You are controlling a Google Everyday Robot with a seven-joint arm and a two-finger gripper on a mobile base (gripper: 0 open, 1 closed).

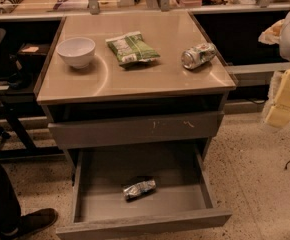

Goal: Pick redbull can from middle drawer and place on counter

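Lying in the open shallow grey middle drawer (145,225): slim silvery redbull can (139,189), not yet on glossy beige counter (150,79); gripper at right edge of frame, state can't tell.

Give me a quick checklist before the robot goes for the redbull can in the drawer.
1. Middle drawer open: ok, pulled well out.
2. Redbull can reachable: ok, lying on its side on the drawer floor, alone.
3. Access from above: ok, the can appears to lie forward of the scratched drawer front.
4. Landing spot on counter: ok, bare front strip, apart from the bowl, snack bag and fatter can.
5. Start position of the hand: ok, the hand is at the right edge of the view; whether it is open, cannot tell.
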